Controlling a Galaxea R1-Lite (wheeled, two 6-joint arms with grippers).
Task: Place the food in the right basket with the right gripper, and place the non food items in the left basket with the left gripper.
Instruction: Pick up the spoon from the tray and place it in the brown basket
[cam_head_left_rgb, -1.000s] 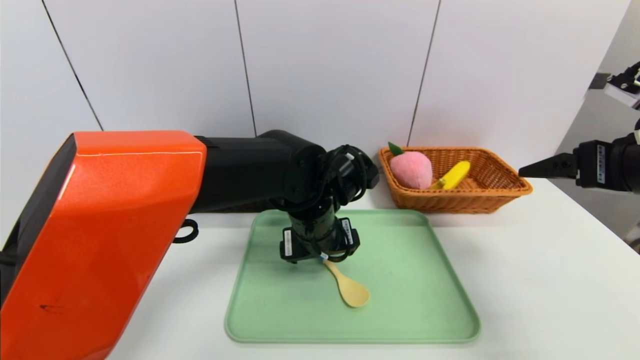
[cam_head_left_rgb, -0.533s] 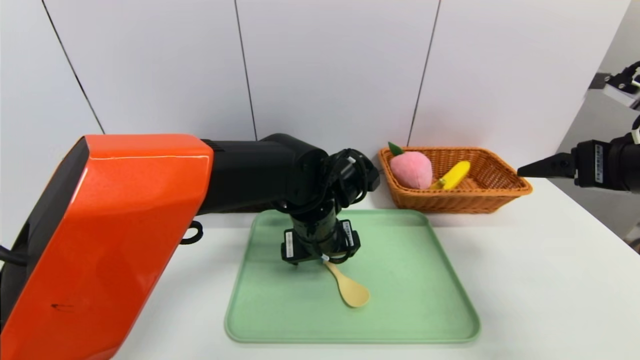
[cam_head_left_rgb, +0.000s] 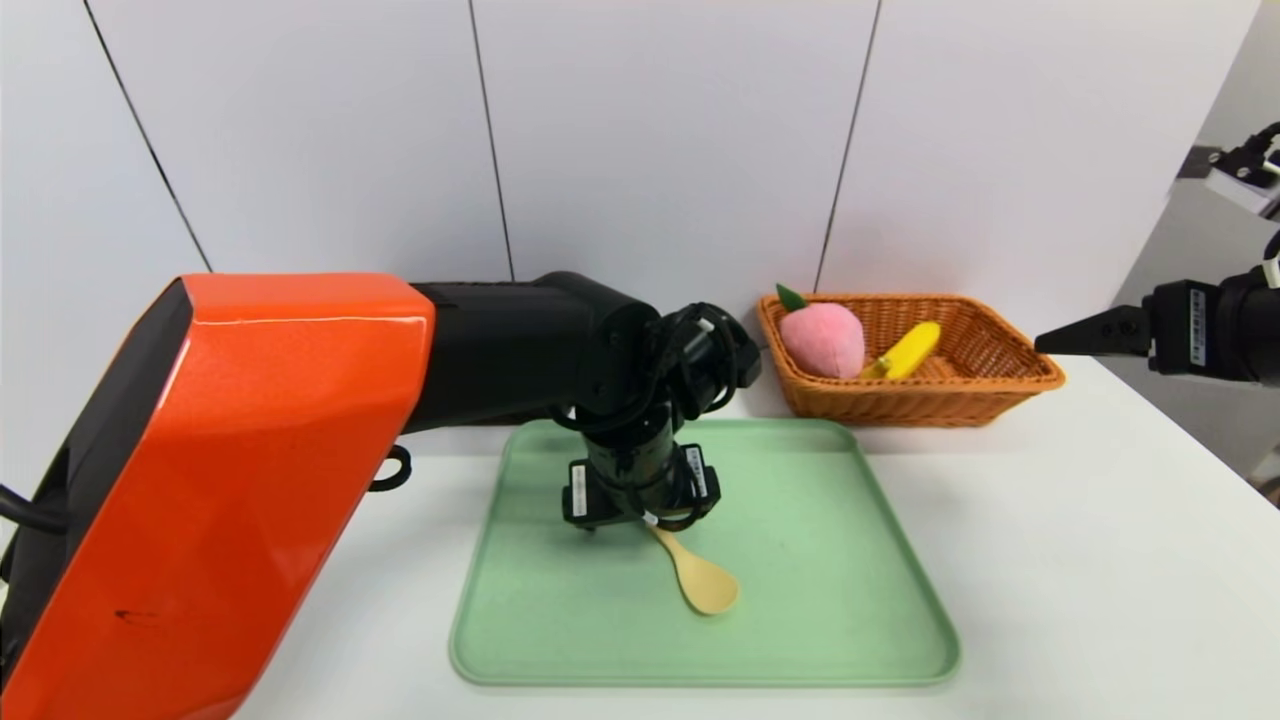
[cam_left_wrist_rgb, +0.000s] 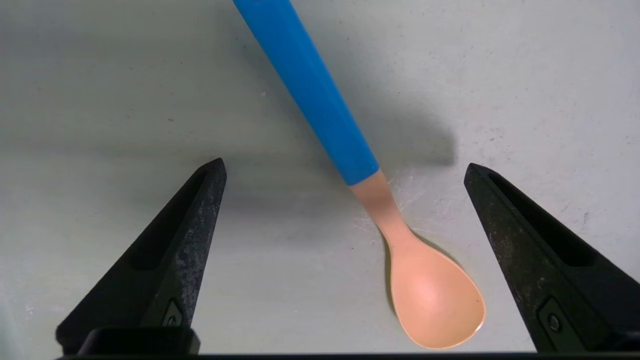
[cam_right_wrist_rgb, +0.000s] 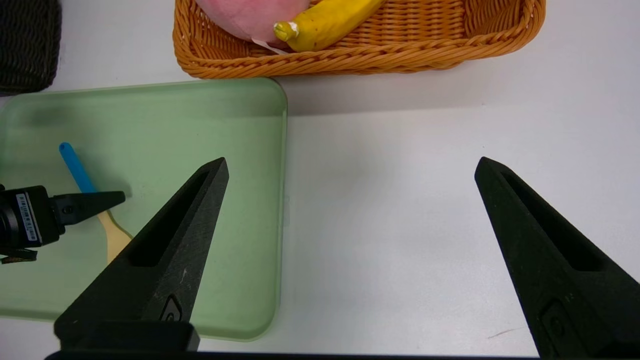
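A tan spoon (cam_head_left_rgb: 700, 580) with a blue handle (cam_left_wrist_rgb: 310, 90) lies flat on the green tray (cam_head_left_rgb: 850, 600). My left gripper (cam_left_wrist_rgb: 345, 165) hangs open just above it, one finger on each side of the spoon's neck and neither touching it. In the head view the left gripper (cam_head_left_rgb: 625, 525) is mostly hidden under its own wrist. The pink peach (cam_head_left_rgb: 822, 338) and the yellow banana (cam_head_left_rgb: 908, 350) lie in the orange right basket (cam_head_left_rgb: 940, 400). My right gripper (cam_head_left_rgb: 1060, 342) is at the far right, open and empty (cam_right_wrist_rgb: 352, 160), over bare table.
The dark left basket (cam_right_wrist_rgb: 27, 45) shows only as a corner in the right wrist view, behind the tray's far left corner; my left arm hides it in the head view. The orange basket sits right up against the tray's far right corner.
My left arm has eased slightly lower over the spoon. The right arm and the spoon have barely moved.
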